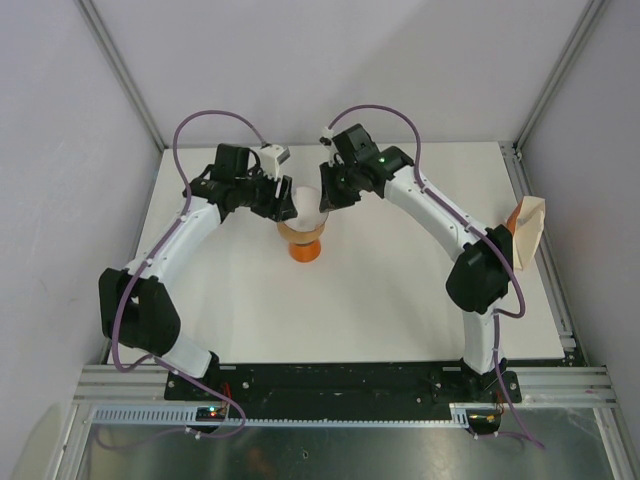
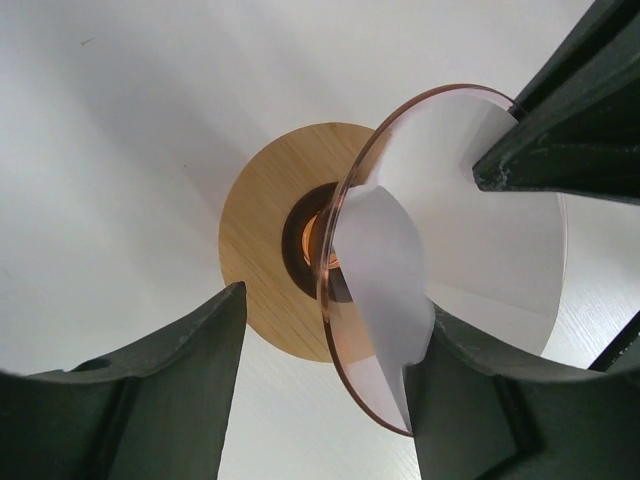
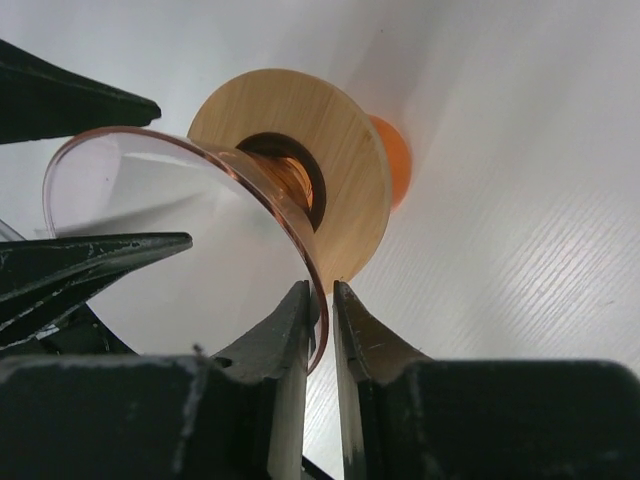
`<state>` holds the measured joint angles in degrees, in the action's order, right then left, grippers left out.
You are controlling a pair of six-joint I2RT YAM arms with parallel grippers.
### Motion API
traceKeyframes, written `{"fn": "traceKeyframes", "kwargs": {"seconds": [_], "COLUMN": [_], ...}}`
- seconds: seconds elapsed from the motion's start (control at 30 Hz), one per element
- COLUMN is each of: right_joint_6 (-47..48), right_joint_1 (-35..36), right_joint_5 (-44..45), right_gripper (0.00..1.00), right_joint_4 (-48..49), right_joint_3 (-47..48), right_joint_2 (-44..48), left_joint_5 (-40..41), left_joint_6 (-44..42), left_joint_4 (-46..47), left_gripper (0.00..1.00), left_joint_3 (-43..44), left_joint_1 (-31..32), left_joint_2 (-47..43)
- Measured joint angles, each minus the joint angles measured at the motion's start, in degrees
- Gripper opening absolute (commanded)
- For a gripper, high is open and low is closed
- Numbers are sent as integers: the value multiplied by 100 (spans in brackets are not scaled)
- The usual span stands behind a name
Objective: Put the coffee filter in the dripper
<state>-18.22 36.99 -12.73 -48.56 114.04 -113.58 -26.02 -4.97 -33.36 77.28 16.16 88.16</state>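
The dripper [image 1: 303, 210], a clear pinkish funnel, sits in the tan ring of the orange stand [image 1: 305, 248] at the table's middle back. The white coffee filter [image 2: 385, 265] lies inside the dripper [image 2: 325, 300], with one folded flap curling toward the rim. My left gripper [image 2: 335, 305] is open around the dripper's near rim, and its right finger [image 2: 470, 400] touches the filter's edge. My right gripper [image 3: 322, 292] is shut on the dripper's rim [image 3: 305, 255] from the other side. In the top view, the left gripper [image 1: 284, 204] and right gripper [image 1: 326, 197] flank the dripper.
The stand's tan wooden ring [image 3: 345, 150] and orange base [image 3: 397, 160] lie under the dripper. A cream folded paper piece [image 1: 528, 230] leans at the table's right edge. Grey walls and metal rails enclose the white table [image 1: 250, 300].
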Motion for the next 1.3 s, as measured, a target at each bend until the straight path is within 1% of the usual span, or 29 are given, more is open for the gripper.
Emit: {"fn": "traceKeyframes", "kwargs": {"seconds": [0.1, 0.5, 0.7, 0.77, 0.9, 1.2, 1.27, 1.3], "right_joint_6": [13, 42, 55, 72, 96, 146, 173, 190], "right_joint_1": [17, 68, 68, 70, 79, 120, 122, 122], "right_joint_5": [4, 37, 42, 42, 44, 122, 131, 133], "right_gripper": [24, 30, 36, 38, 43, 46, 48, 52], "right_joint_4": [-107, -304, -332, -343, -343, -337, -332, -332], "right_joint_3": [24, 264, 273, 273, 293, 407, 407, 407], "right_joint_2": [-17, -33, -33, -33, -33, -33, -20, -4], "left_joint_5": [50, 212, 238, 243, 238, 203, 201, 203], "left_joint_6": [-2, -17, -24, -50, -70, -107, -107, -109], "left_joint_4": [-15, -63, -68, -68, -72, -90, -96, -109], "left_gripper": [67, 67, 69, 72, 80, 90, 92, 93], "left_joint_3": [9, 96, 98, 98, 129, 203, 221, 234], "left_joint_1": [0, -7, -31, -33, -39, -44, -44, -44], "left_joint_2": [0, -20, -68, -81, -107, -199, -216, -227]}}
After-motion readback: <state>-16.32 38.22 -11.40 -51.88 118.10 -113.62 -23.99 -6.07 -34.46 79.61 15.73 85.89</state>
